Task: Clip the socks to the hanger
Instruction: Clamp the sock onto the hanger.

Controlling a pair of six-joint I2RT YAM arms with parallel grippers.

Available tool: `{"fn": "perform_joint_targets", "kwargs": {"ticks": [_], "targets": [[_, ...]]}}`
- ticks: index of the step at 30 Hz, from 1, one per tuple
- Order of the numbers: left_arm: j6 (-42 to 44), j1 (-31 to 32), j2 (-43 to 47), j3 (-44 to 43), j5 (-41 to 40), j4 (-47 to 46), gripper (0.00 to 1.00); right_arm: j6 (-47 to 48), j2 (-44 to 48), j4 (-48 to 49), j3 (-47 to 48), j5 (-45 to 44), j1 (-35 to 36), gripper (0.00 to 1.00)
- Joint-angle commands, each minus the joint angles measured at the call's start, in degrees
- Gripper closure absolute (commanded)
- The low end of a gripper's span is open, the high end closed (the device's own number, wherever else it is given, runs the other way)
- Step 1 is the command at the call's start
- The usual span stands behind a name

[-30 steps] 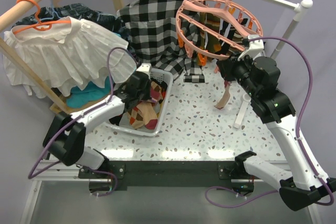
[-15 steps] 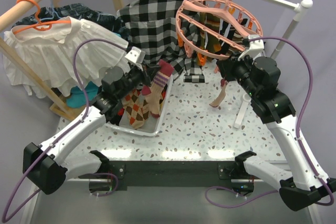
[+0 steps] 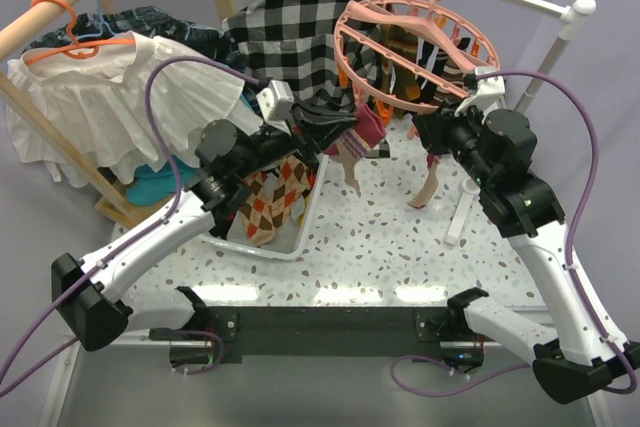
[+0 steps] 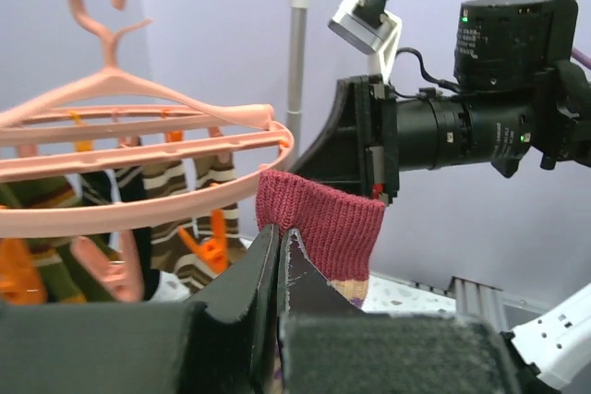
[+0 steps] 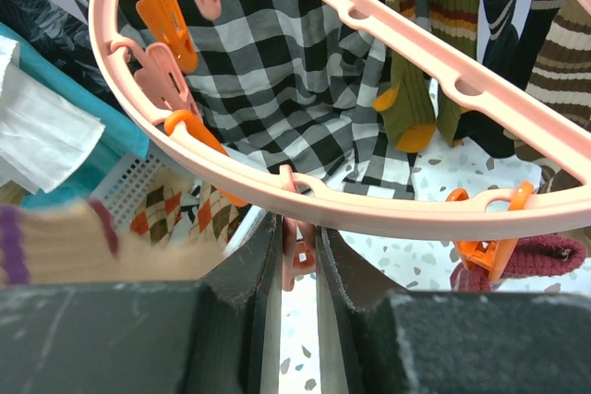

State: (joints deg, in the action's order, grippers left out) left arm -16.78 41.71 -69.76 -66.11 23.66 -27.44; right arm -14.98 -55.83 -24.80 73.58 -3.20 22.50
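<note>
The salmon-pink ring hanger (image 3: 410, 47) hangs from the back rail with several striped socks (image 5: 416, 62) clipped on. My left gripper (image 3: 343, 133) is shut on a sock with a maroon cuff (image 4: 323, 220) and holds it up just under the ring's near rim (image 4: 138, 198), facing the right wrist. That sock's cream and purple part shows blurred in the right wrist view (image 5: 65, 246). My right gripper (image 3: 428, 133) is under the rim (image 5: 388, 205), with its jaws pressed on a pink clip peg (image 5: 297, 256). A maroon-cuffed sock (image 3: 428, 185) hangs from an orange peg (image 5: 485, 251) beside it.
A white mesh basket (image 3: 300, 239) at left centre holds argyle socks (image 3: 268, 209). A black-and-white checked shirt (image 3: 290, 47) hangs behind the ring. A white garment (image 3: 120, 107) on an orange coat hanger (image 3: 70, 42) fills the left. A small white piece (image 3: 460, 217) lies on the table at right.
My left arm lifted the maroon-cuffed sock out of the basket and carried it right, up to the ring. My right gripper stayed on the peg; the sock hanging beside it swung slightly.
</note>
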Motion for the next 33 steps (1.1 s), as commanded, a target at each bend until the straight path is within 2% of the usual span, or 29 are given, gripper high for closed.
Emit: {"fn": "perform_joint_targets", "kwargs": {"ticks": [1,4,13,21,33], "targets": [[-4.7,2.3,-3.9,3.4,2.3,-9.7,1.00,-0.4,0.6,2.4,0.9,1.0,0.2,0.85],[-8.8,3.6,-7.1,6.2,2.9,-16.3,1.00,-0.5,0.6,2.6,0.9,1.2,0.3,0.85],[-14.5,5.7,-17.3,8.2,-0.4,-25.5,1.00,-1.5,2.1,3.5,-0.4,2.3,0.2,0.86],[-17.9,5.7,-23.6,5.9,-0.1,-29.5,1.00,-1.3,2.7,4.0,-1.1,2.9,0.2,0.85],[-20.5,5.0,-26.4,2.2,-3.9,-31.5,1.00,-0.5,2.6,4.6,-1.8,3.0,0.3,0.85]]}}
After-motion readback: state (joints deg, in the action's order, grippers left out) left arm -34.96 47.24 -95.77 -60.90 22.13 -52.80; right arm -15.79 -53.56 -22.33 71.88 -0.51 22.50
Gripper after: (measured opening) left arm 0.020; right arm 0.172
